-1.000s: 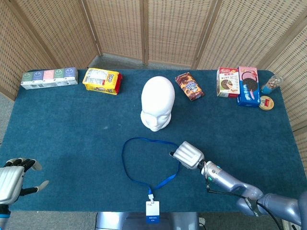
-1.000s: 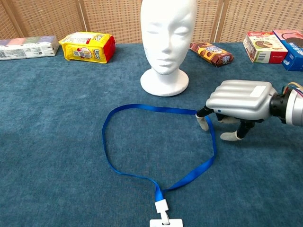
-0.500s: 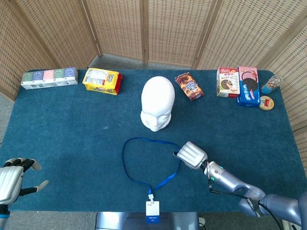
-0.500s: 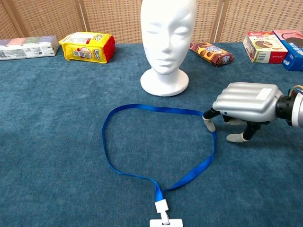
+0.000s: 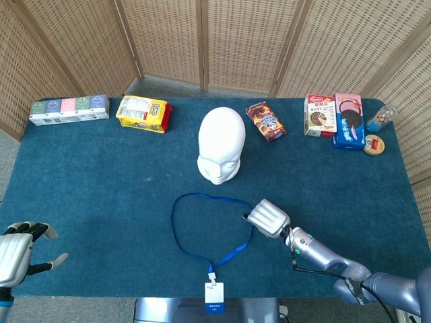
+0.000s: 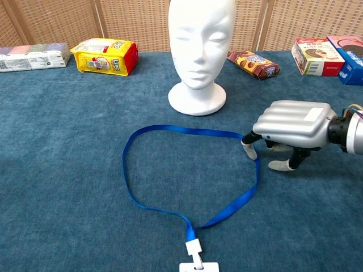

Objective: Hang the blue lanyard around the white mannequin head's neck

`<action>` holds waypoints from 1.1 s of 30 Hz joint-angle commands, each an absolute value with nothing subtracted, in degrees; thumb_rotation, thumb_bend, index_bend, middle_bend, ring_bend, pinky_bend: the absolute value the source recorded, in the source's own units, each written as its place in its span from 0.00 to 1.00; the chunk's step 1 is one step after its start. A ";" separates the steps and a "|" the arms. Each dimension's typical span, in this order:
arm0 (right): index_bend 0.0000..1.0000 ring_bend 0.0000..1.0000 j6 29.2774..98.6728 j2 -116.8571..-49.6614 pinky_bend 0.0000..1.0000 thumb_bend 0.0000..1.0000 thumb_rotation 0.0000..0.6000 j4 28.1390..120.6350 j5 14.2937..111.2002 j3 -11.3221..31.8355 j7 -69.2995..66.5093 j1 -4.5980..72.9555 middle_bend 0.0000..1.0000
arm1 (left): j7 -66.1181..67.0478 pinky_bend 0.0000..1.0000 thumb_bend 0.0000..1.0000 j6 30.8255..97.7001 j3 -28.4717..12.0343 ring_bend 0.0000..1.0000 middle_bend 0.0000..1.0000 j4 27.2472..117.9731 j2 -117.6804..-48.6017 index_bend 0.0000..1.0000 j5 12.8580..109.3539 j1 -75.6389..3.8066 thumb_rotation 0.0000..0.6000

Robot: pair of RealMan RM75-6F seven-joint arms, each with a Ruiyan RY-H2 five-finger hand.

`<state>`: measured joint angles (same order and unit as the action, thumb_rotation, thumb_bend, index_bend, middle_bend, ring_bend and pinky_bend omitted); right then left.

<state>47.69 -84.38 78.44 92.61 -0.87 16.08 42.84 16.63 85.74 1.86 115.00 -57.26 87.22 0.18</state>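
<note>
Two hands in view; right hand (image 6: 294, 122) palm-down on the bench (image 6: 68, 170), fingers (image 6: 248, 150) curled, tips touching the cloth at the right edge of the blue lanyard (image 6: 170, 130); can't tell if the strap is pinched; lanyard loop lies flat left of those fingers, white mannequin head (image 6: 198, 45) upright beyond them, badge (image 5: 214, 295) at the near edge; left hand (image 5: 15, 256) at near-left corner, fingers spread, holding nothing.

The blue lanyard (image 6: 170, 170) lies looped flat near the desk's front edge; the white mannequin head (image 6: 198, 51) stands upright just behind it.
</note>
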 commanded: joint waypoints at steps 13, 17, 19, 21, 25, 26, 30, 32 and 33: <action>0.44 1.00 47.04 -85.03 1.00 0.42 1.00 79.30 91.57 -0.58 17.56 43.90 0.97 | 15.63 0.28 0.11 86.20 2.01 0.36 0.49 114.16 -57.43 0.48 87.20 0.50 0.78; 0.44 1.00 46.76 -85.36 1.00 0.43 1.00 79.41 91.23 -0.60 18.04 44.13 0.97 | 15.34 0.28 0.11 86.17 2.11 0.36 0.49 113.87 -57.48 0.48 87.12 0.57 0.78; 0.44 1.00 46.67 -85.57 1.00 0.43 1.00 79.47 91.02 -0.62 18.20 44.20 0.97 | 15.17 0.28 0.11 86.21 2.11 0.36 0.49 113.73 -57.49 0.48 87.08 0.61 0.78; 0.44 1.00 46.71 -85.72 1.00 0.43 1.00 79.56 90.91 -0.60 18.33 44.24 0.97 | 15.01 0.28 0.11 86.27 2.12 0.36 0.49 113.62 -57.48 0.48 87.07 0.65 0.78; 0.45 1.00 46.54 -86.01 1.00 0.43 1.00 79.67 90.62 -0.50 18.87 44.50 0.97 | 14.65 0.28 0.11 86.37 2.16 0.36 0.49 113.38 -57.51 0.48 87.11 0.73 0.78; 0.45 1.00 46.46 -86.06 1.00 0.43 1.00 79.68 90.49 -0.47 19.00 44.56 0.97 | 14.60 0.28 0.11 86.33 2.20 0.36 0.49 113.31 -57.53 0.48 87.11 0.74 0.78; 0.45 1.00 46.35 -86.23 1.00 0.44 1.00 79.66 90.11 -0.45 19.55 44.67 0.97 | 14.33 0.28 0.11 86.40 2.27 0.36 0.49 113.08 -57.57 0.48 87.05 0.85 0.78; 0.45 1.00 46.20 -86.35 1.00 0.45 1.00 79.62 89.75 -0.43 19.86 44.70 0.97 | 14.15 0.28 0.11 86.47 2.27 0.36 0.49 112.97 -57.57 0.48 87.01 0.91 0.78; 0.45 1.00 46.17 -86.39 1.00 0.45 1.00 79.60 89.65 -0.43 19.98 44.71 0.97 | 14.10 0.28 0.11 86.51 2.26 0.36 0.49 112.94 -57.54 0.48 87.03 0.92 0.78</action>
<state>46.21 -86.35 79.62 89.70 -0.44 19.94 44.70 14.10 86.50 2.26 112.95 -57.55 87.03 0.91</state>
